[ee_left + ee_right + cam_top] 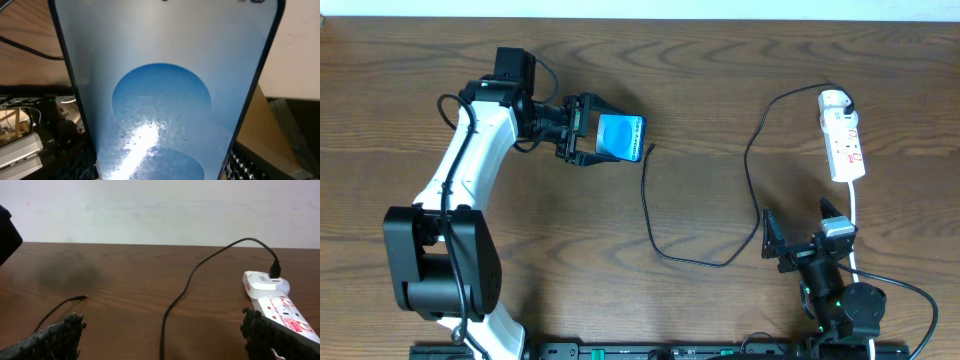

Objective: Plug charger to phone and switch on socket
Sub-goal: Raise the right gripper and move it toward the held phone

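Observation:
My left gripper [582, 130] is shut on the phone [620, 136], holding it lifted over the table's left-centre. In the left wrist view the phone's blue screen [160, 75] fills the frame, with a finger pad [245, 165] at its right edge. The charger's connector tip [651, 149] lies on the table just right of the phone. Its black cable [648, 200] loops down and back up to the black plug [847, 103], seated in the white socket [844, 140] at far right. My right gripper [803, 238] stands open and empty below the socket, the cable [170, 312] lying on the table, clear of its fingers.
The socket's white cord [855, 215] runs down past my right arm. In the right wrist view the socket [280, 305] lies at the right and the connector tip [80, 298] at the left. A pale wall stands behind the table's far edge.

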`<move>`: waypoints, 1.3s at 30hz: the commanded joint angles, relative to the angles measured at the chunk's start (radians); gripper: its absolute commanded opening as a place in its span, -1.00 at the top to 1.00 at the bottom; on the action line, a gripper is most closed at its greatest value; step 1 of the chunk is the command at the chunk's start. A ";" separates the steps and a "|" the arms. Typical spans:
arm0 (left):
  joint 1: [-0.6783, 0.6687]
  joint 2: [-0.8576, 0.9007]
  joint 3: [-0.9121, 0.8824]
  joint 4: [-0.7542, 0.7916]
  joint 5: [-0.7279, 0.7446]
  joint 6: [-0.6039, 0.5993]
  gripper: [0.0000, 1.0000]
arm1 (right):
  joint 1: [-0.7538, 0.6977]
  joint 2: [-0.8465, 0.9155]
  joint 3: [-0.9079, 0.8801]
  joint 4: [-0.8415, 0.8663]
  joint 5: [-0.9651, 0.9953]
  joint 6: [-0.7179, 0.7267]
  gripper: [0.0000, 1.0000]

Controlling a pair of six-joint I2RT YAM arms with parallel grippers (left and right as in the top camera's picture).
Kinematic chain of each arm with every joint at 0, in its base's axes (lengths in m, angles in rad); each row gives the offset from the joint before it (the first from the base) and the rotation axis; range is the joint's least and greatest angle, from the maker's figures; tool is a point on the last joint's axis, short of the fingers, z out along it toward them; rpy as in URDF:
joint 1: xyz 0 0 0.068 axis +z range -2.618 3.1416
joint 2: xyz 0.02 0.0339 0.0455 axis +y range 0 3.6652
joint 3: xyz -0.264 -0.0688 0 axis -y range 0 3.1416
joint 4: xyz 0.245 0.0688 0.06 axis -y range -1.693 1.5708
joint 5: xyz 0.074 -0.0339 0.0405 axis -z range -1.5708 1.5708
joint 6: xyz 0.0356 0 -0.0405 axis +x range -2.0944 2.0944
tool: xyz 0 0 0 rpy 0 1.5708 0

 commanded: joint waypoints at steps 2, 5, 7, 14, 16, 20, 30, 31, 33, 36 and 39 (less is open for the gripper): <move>0.001 -0.025 -0.002 0.002 0.039 -0.010 -0.15 | 0.003 0.002 0.009 0.006 -0.036 0.047 -0.99; 0.001 -0.025 -0.002 0.001 0.039 -0.010 -0.15 | 0.003 0.002 0.010 0.010 -0.046 0.070 -0.99; 0.001 -0.025 -0.002 0.001 0.039 -0.016 -0.14 | 0.003 0.002 0.011 0.023 -0.073 0.073 -0.99; 0.001 -0.025 -0.002 0.001 0.012 -0.062 -0.14 | 0.003 0.002 0.052 0.039 -0.100 0.093 -0.99; 0.001 -0.025 -0.002 0.001 -0.010 -0.062 -0.15 | 0.003 0.008 0.072 0.038 -0.100 0.093 -0.99; 0.001 -0.025 -0.002 0.001 -0.040 -0.062 -0.14 | 0.003 0.060 0.112 0.038 -0.116 0.097 -0.99; 0.001 -0.025 -0.002 0.009 -0.068 -0.061 -0.14 | 0.003 0.381 0.307 0.035 -0.217 0.087 -0.99; 0.001 -0.025 -0.002 0.014 -0.076 -0.061 -0.14 | 0.003 0.419 0.333 0.029 -0.238 0.084 -0.99; 0.001 -0.025 -0.002 0.040 -0.112 -0.061 -0.14 | 0.003 0.505 0.394 0.007 -0.274 0.084 -0.99; 0.001 -0.025 -0.002 0.075 -0.177 -0.062 -0.14 | 0.003 0.621 0.478 -0.015 -0.324 0.084 -0.98; 0.001 -0.025 -0.002 0.088 -0.247 -0.062 -0.14 | 0.003 0.742 0.571 -0.038 -0.403 0.084 -0.99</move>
